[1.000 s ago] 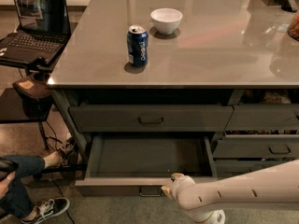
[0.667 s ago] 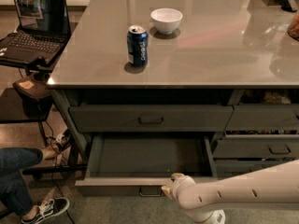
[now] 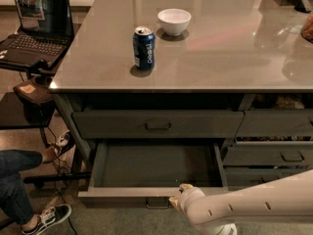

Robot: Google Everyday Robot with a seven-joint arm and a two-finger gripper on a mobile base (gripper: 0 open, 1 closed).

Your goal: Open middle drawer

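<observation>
The middle drawer (image 3: 156,163) is wide, shallow and dark grey, and it stands pulled out below the counter, showing a plain grey inside with nothing in it. Its small dark pull handle (image 3: 157,203) shows at the centre of the front panel (image 3: 122,193). My gripper (image 3: 179,196) sits at the drawer's front edge, just right of the handle, at the end of my white arm (image 3: 249,207), which comes in from the lower right.
The top drawer (image 3: 157,124) is closed above it. Narrower drawers (image 3: 288,154) stand at the right. On the counter (image 3: 220,58) are a blue can (image 3: 144,47) and a white bowl (image 3: 174,21). A laptop (image 3: 34,26) and a seated person's legs (image 3: 22,180) are at the left.
The drawer and my arm have moved slightly outward. The person's leg at the left has shifted slightly.
</observation>
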